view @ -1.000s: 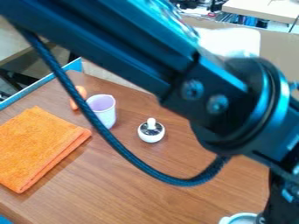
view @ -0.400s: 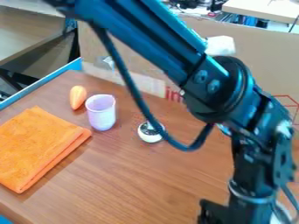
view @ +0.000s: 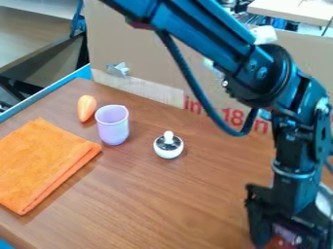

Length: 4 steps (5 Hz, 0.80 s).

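The black gripper hangs low at the right of the camera view, near the bottom edge. A pale rounded object is partly hidden behind it at the right edge. Something reddish shows among its lower parts, too obscured to identify. Well to the gripper's left, a small white round object with a dark top and white knob rests on the table. A lilac cup stands upright farther left, beside an orange carrot-shaped object. The folded orange cloth lies at the left.
The brown wooden table has a blue edge at the left. A cardboard panel with red print rises behind it, with a metal clip near its lower left. The arm spans the upper right.
The arm has drawn back from the camera, and since the middle frame has shifted right with its gripper. The knobbed object and the carrot-shaped object are now uncovered. The pale rounded object at the right has moved back, away from the camera; the other table objects have not moved.
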Available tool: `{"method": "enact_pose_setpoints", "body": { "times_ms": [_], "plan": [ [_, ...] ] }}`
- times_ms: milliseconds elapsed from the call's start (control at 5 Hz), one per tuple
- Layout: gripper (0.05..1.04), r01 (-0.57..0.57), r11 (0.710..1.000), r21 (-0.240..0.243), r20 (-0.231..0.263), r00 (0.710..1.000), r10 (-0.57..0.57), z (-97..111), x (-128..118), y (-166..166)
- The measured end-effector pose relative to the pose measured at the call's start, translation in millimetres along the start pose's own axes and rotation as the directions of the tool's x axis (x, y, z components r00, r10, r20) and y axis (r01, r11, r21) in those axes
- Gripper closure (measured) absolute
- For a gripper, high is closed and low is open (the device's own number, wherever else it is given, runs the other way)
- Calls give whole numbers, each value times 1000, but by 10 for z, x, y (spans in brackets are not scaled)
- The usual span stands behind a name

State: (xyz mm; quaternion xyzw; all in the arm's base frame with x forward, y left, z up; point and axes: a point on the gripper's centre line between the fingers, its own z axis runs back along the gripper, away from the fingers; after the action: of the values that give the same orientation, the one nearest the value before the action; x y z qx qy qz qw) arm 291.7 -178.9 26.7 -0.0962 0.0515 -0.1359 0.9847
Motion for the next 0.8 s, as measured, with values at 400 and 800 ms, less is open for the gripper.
{"method": "enact_pose_setpoints", "body": {
  "times_ms": [400, 800],
  "plan": [
    [81, -41, 998, 39, 30, 999, 39, 117, 264, 308],
    [81, -66, 996, 64, 43, 997, 64, 214, 218, 369]
  ]
}}
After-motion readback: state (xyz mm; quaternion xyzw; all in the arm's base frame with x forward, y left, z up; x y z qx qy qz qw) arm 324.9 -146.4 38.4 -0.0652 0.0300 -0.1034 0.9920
